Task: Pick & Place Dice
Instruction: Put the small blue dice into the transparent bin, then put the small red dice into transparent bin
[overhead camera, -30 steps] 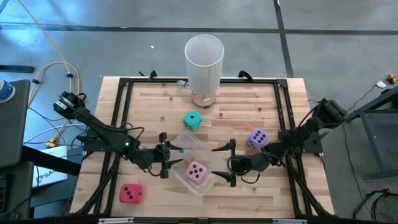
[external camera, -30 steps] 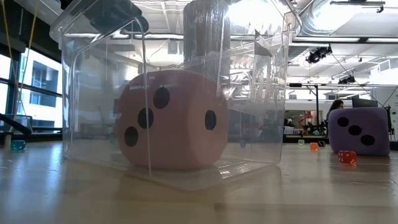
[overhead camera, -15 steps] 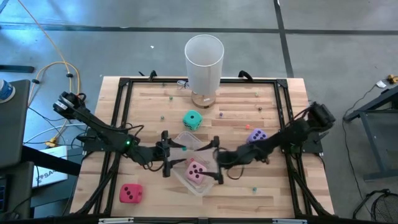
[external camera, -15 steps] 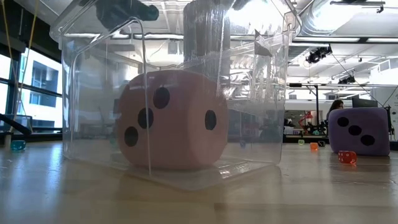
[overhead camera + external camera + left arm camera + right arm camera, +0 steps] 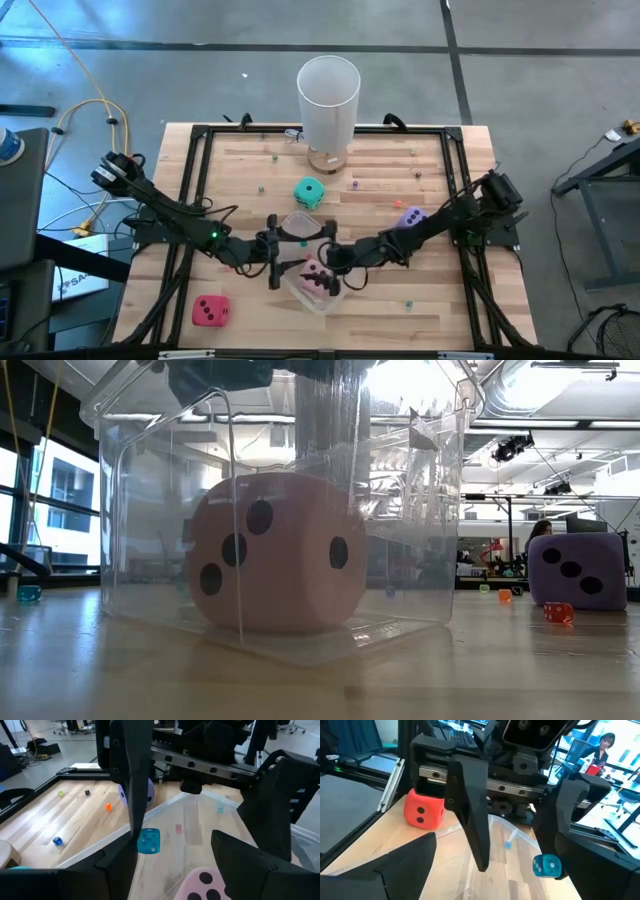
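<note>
Left gripper (image 5: 276,262): fingers apart astride box (image 5: 298,228) wall
Right gripper (image 5: 328,264): spread wide above pink die (image 5: 314,274) in box

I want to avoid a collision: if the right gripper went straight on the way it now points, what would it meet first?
Most likely the left gripper, facing the right gripper closely across the clear container holding the pink die. Depth is unclear; the container's rim might come first.

one die (image 5: 316,274) in bin (image 5: 300,226) | cup (image 5: 328,100) behind | two grippers above bin
</note>
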You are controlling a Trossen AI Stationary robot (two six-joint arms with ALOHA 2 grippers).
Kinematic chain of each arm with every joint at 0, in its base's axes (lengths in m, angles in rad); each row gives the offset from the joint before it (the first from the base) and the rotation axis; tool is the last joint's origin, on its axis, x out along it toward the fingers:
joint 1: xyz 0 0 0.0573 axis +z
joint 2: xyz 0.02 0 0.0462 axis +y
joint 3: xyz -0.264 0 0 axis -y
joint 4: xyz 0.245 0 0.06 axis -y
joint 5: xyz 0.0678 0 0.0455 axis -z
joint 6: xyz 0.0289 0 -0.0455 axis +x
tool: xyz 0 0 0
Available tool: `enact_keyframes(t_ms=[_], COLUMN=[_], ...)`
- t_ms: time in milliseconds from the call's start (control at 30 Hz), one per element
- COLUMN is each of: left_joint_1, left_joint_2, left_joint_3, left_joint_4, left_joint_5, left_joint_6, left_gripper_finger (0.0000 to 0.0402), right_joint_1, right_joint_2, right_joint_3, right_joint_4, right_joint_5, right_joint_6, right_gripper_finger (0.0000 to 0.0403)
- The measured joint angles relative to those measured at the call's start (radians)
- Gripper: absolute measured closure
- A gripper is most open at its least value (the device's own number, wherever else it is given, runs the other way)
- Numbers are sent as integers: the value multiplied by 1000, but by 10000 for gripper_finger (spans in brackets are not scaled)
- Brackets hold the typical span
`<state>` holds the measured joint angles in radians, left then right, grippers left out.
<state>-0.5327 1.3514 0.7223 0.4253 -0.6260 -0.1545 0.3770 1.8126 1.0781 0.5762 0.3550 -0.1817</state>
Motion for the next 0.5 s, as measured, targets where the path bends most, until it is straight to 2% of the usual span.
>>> enact_keyframes(t_ms=[500], left_joint_1=[0], left_joint_2=[-1], left_joint_3=[1], left_joint_4=[48], left_joint_5=[-4], left_joint_6=[1], left_gripper_finger=[159], right_joint_1=[4], right_joint_2=[9], right_joint_3=[-2], right_joint_4=[-121], right_joint_5=[-49], right_joint_6=[113], right_gripper_finger=[3])
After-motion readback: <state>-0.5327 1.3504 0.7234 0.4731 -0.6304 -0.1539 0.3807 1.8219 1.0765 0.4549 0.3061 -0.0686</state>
